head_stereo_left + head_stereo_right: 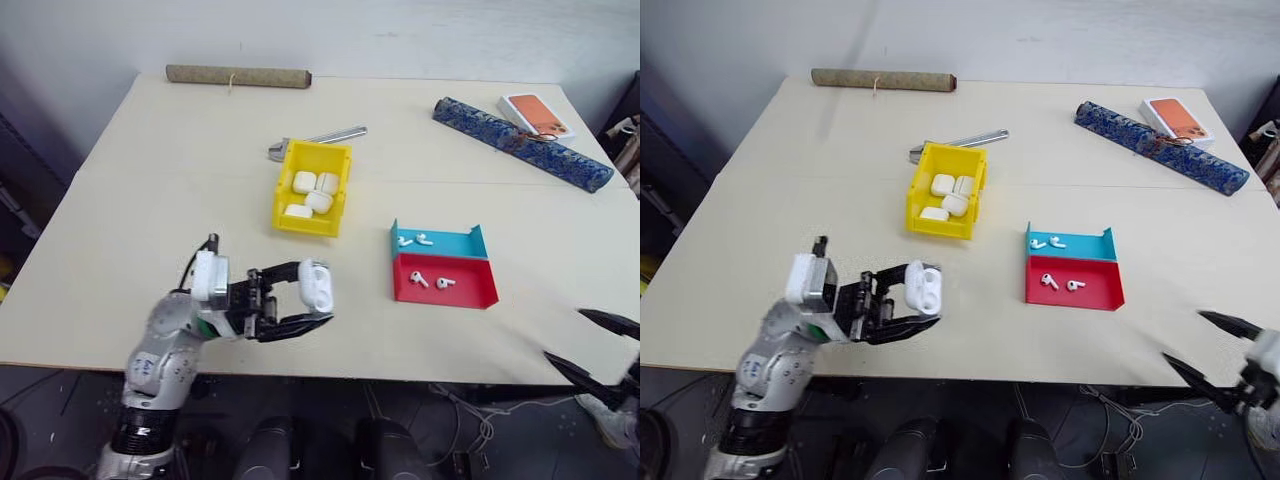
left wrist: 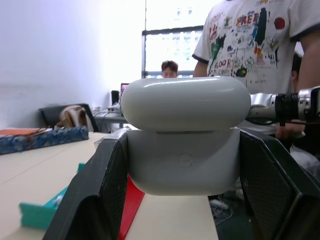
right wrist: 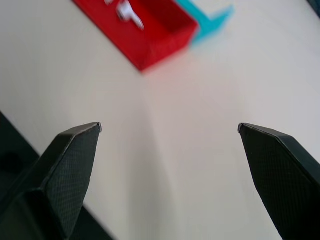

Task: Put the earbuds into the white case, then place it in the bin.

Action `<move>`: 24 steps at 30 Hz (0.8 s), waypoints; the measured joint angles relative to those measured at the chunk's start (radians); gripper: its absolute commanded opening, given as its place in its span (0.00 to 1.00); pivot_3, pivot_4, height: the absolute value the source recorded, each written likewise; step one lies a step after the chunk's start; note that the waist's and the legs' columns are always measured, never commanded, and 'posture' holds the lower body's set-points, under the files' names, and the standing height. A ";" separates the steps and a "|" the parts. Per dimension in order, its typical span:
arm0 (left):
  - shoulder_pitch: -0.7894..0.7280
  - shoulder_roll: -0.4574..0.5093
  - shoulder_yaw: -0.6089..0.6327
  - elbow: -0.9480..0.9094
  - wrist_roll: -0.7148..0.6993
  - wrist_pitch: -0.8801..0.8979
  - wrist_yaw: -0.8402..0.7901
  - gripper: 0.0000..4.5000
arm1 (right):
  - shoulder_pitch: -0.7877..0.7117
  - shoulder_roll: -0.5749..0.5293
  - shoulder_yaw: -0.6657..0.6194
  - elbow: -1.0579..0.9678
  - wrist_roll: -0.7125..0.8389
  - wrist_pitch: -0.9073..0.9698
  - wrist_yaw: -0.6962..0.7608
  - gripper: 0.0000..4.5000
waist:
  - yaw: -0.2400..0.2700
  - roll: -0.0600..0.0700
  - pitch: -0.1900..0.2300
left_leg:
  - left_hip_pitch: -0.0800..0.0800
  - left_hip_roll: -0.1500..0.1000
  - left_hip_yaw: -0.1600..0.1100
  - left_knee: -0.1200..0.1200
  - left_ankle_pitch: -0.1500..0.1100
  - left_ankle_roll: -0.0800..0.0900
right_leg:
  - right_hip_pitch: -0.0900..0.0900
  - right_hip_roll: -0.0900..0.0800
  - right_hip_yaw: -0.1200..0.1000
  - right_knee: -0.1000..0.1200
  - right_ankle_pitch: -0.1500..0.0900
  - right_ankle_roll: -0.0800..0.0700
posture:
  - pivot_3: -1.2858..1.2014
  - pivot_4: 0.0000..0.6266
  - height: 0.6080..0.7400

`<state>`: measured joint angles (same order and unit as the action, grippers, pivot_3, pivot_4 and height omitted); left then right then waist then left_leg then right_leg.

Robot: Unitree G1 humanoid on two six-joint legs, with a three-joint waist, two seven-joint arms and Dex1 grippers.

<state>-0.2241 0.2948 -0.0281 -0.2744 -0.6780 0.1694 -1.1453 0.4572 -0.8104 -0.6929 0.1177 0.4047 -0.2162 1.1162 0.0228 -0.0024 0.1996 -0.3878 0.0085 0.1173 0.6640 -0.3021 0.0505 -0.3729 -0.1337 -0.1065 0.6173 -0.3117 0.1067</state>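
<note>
My left gripper is shut on the white case and holds it well above the table near the front edge. In the left wrist view the case sits upright between both fingers. Two earbuds lie in the red tray, and two more earbuds in the blue tray. The yellow bin stands behind my left gripper at mid-table and holds several white cases. My right gripper hangs open and empty over the table's front right part, with the red tray ahead of it.
A metal wrench lies behind the bin. A brown roll lies along the far edge. A blue patterned roll and a white box with an orange top lie at the far right. A person stands beyond the table.
</note>
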 measured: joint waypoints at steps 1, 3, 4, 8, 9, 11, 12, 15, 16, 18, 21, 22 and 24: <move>-0.004 -0.009 -0.010 0.000 0.000 -0.004 -0.001 0.62 | -0.002 -0.001 -0.001 0.010 -0.003 0.002 -0.001 1.00 | -0.005 0.000 0.000 | 0.001 0.001 0.001 0.000 0.000 0.000 | 0.000 0.001 0.000 0.000 0.000 0.000 | 0.52 0.24 1.00; -0.013 -0.017 -0.024 0.002 0.001 -0.010 -0.006 0.62 | -0.028 -0.012 0.000 0.001 0.002 0.029 -0.001 1.00 | -0.018 0.002 -0.001 | 0.001 0.003 0.003 0.000 0.000 -0.001 | 0.000 0.002 0.000 0.000 0.000 -0.001 | 0.52 0.24 1.00; -0.016 -0.020 -0.025 0.003 0.001 -0.019 -0.008 0.62 | -0.046 -0.025 0.004 -0.013 0.009 0.054 -0.002 1.00 | -0.024 0.004 -0.002 | 0.002 0.003 0.003 0.000 0.000 -0.001 | 0.000 0.002 0.001 0.001 0.000 -0.001 | 0.52 0.24 1.00; -0.042 -0.018 -0.022 0.026 0.001 -0.042 -0.020 0.62 | -0.148 -0.137 0.085 -0.172 0.055 0.251 -0.010 1.00 | -0.027 0.006 -0.003 | 0.002 0.003 0.003 0.000 0.000 -0.001 | -0.001 0.002 0.001 0.003 0.000 -0.001 | 0.52 0.24 1.00; -0.051 -0.019 -0.022 0.038 0.001 -0.044 -0.022 0.62 | -0.182 -0.168 0.113 -0.224 0.072 0.306 -0.016 1.00 | -0.024 0.006 -0.004 | 0.002 0.003 0.002 0.000 0.000 -0.001 | -0.002 0.001 0.001 0.003 0.000 -0.001 | 0.52 0.24 1.00; -0.052 -0.015 -0.016 0.056 0.003 -0.054 -0.026 0.62 | -0.277 -0.230 0.188 -0.320 0.099 0.442 -0.046 1.00 | -0.022 0.006 -0.004 | 0.001 0.004 0.000 0.000 0.000 -0.001 | -0.002 0.001 0.000 0.003 0.000 -0.001 | 0.52 0.24 1.00; -0.052 -0.014 -0.015 0.059 0.006 -0.060 -0.026 0.62 | -0.323 -0.256 0.225 -0.366 0.112 0.510 -0.066 1.00 | -0.020 0.006 -0.004 | -0.001 0.004 0.000 0.000 0.000 -0.001 | -0.003 0.001 -0.001 0.002 0.000 -0.001 | 0.52 0.24 1.00; -0.050 -0.012 -0.009 0.060 0.009 -0.067 -0.023 0.62 | -0.440 -0.327 0.352 -0.444 0.108 0.660 -0.105 1.00 | -0.006 0.006 -0.004 | -0.003 0.003 -0.002 0.002 -0.001 -0.001 | -0.003 0.001 -0.003 0.001 0.000 -0.001 | 0.52 0.24 1.00; -0.046 -0.011 -0.008 0.059 0.009 -0.071 -0.021 0.62 | -0.495 -0.338 0.414 -0.462 0.101 0.707 -0.112 1.00 | -0.003 0.006 -0.004 | -0.003 0.003 -0.002 0.002 -0.001 -0.001 | -0.003 0.001 -0.003 0.000 0.000 -0.001 | 0.52 0.24 1.00; -0.039 -0.009 -0.007 0.056 0.010 -0.071 -0.014 0.62 | -0.609 -0.339 0.534 -0.483 0.082 0.778 -0.122 1.00 | -0.001 0.006 -0.003 | -0.004 0.003 -0.002 0.003 -0.001 -0.001 | -0.003 0.000 -0.004 -0.002 0.000 -0.001 | 0.52 0.24 1.00; -0.026 -0.007 -0.012 0.050 0.013 -0.070 -0.006 0.62 | -0.776 -0.326 0.704 -0.477 0.006 0.841 -0.128 0.79 | -0.002 0.006 -0.003 | -0.004 0.003 -0.002 0.003 -0.001 -0.001 | -0.003 0.001 -0.004 -0.002 0.000 -0.001 | 0.52 0.24 1.00; -0.022 -0.006 -0.013 0.050 0.015 -0.070 -0.004 0.62 | -0.821 -0.320 0.753 -0.464 -0.025 0.850 -0.127 0.72 | -0.001 0.006 -0.003 | -0.005 0.003 -0.002 0.003 -0.001 -0.001 | -0.003 0.001 -0.004 -0.002 0.000 -0.001 | 0.52 0.24 1.00; -0.016 -0.001 -0.012 0.047 0.016 -0.070 0.000 0.62 | -0.875 -0.311 0.830 -0.425 -0.083 0.849 -0.119 0.57 | 0.000 0.006 -0.003 | -0.005 0.003 -0.003 0.003 -0.001 -0.001 | -0.003 0.001 -0.005 -0.002 0.000 -0.001 | 0.52 0.24 1.00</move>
<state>-0.2397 0.2937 -0.0398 -0.2273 -0.6616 0.0993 -1.1458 -0.4180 -1.1217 0.1373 -0.3075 0.3222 0.6324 0.9975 0.0226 0.0033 0.1962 -0.3929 0.0117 0.1148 0.6670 -0.3031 0.0496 -0.3759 -0.1332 -0.1117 0.6150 -0.3121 0.1058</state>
